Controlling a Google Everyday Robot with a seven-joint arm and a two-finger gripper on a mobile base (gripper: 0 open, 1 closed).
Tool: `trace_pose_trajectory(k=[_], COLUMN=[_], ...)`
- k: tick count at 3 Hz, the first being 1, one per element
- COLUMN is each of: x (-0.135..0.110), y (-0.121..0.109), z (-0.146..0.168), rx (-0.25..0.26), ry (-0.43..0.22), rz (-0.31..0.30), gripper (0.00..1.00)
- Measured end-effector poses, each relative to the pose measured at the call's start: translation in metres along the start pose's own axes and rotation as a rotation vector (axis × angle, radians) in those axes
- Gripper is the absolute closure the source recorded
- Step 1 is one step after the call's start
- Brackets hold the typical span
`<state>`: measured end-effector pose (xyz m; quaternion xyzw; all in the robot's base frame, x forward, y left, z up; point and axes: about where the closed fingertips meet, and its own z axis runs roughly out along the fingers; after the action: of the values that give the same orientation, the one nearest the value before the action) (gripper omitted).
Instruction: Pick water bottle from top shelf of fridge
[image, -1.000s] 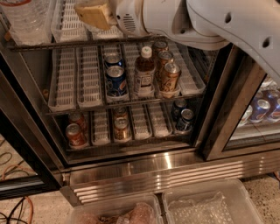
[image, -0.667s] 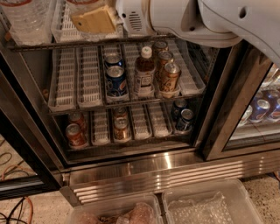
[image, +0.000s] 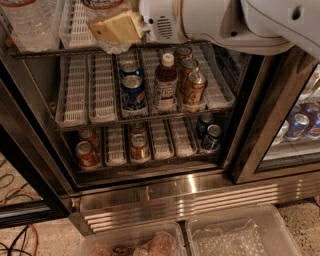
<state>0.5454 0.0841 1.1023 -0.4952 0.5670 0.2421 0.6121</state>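
Observation:
The fridge (image: 175, 192) stands open in front of me, with its stainless base below. My gripper (image: 112, 27), on a white arm coming in from the upper right, is at the front of the top shelf (image: 75, 27). It is shut on the water bottle (image: 102, 5), with one yellowish pad (image: 117, 30) lying across the bottle's front. The bottle's red, white and blue label shows at the frame's top, and its clear base overlaps the shelf's front rail. The far finger is hidden behind the bottle. A second clear bottle (image: 30, 22) stands at the shelf's left.
The middle rack holds two blue cans (image: 132, 92), a brown-drink bottle (image: 165, 82) and gold cans (image: 194, 87). The lower rack holds several cans (image: 87, 152). The dark door frame (image: 260, 115) is at right, with more cans (image: 300, 122) behind glass. Clear plastic bins (image: 240, 232) are at the bottom.
The gripper and the water bottle have shifted slightly outward, so the bottle's base now overlaps the shelf's front rail. The arm has shifted a little.

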Motion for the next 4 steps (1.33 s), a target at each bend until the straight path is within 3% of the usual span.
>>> trace_pose_trajectory(k=[4], x=[0.042], y=[-0.003], z=[-0.029], rx=[0.001], ry=[0.092], rz=[0.071], gripper=[1.00])
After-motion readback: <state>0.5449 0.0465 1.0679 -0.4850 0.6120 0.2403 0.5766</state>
